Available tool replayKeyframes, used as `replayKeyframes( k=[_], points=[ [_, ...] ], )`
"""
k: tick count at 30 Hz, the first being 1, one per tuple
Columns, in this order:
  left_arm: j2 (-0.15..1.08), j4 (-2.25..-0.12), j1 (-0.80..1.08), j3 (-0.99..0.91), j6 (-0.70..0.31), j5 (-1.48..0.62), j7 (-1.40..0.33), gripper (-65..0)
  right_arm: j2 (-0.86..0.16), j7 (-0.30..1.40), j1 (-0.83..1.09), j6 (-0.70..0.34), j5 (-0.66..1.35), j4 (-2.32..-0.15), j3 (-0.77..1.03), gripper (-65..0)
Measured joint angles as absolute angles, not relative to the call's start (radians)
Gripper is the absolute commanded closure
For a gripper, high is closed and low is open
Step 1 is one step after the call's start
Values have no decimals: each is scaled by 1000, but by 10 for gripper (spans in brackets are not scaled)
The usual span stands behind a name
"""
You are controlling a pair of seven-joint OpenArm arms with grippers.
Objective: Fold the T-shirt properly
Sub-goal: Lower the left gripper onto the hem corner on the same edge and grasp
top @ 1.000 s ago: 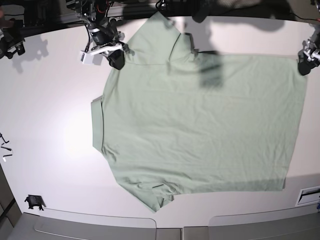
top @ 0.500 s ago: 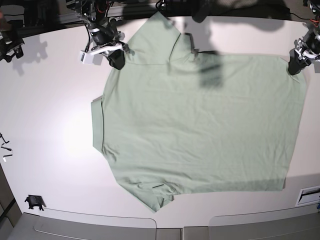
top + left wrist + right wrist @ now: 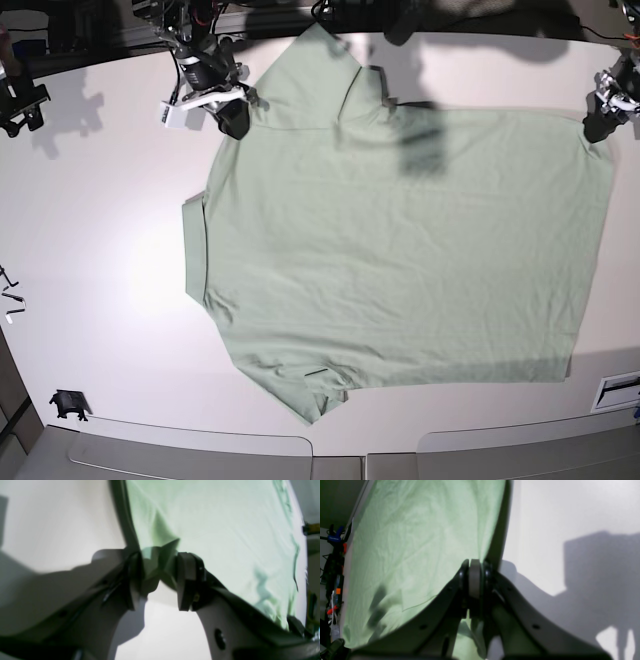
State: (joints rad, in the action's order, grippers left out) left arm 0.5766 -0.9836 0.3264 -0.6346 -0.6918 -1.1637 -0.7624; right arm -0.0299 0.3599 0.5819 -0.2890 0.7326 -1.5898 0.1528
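The pale green T-shirt [image 3: 400,250] lies spread flat on the white table, with its neck band toward the left and its hem toward the right. My left gripper [image 3: 597,128] is at the far right hem corner. In the left wrist view its jaws [image 3: 160,580] stand apart, and a raised fold of the T-shirt [image 3: 212,530] corner sits between the fingers [image 3: 186,580]. My right gripper [image 3: 235,120] is at the far shoulder by the sleeve. In the right wrist view it [image 3: 475,577] is shut, pinching the edge of the T-shirt [image 3: 420,542].
A white tag [image 3: 170,113] hangs beside the right gripper. A black clamp [image 3: 20,98] sits at the far left, a small black object [image 3: 68,403] near the front left corner, and a slot [image 3: 620,388] at the right edge. The table's front edge runs along the bottom.
My left gripper has shifted a little up and inward onto the hem corner, and the corner is now lifted between its jaws. The right gripper and the shirt's body have stayed still.
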Motion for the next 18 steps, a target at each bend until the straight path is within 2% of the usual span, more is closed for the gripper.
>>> replayKeyframes(
  k=[5, 8, 10, 18],
  points=[
    [577, -981, 327, -680, -689, -1163, -764, -206, -30, 360, 582, -289, 733, -1590, 153, 0],
    [576, -981, 327, -680, -689, -1163, -771, -133, -30, 360, 582, -289, 733, -1590, 153, 0],
    [576, -981, 327, -680, -689, -1188, -772, -111, -30, 360, 582, -289, 733, -1590, 153, 0],
    [576, -981, 327, -680, -689, -1198, -772, -109, -30, 360, 582, -289, 733, -1590, 153, 0]
  ],
)
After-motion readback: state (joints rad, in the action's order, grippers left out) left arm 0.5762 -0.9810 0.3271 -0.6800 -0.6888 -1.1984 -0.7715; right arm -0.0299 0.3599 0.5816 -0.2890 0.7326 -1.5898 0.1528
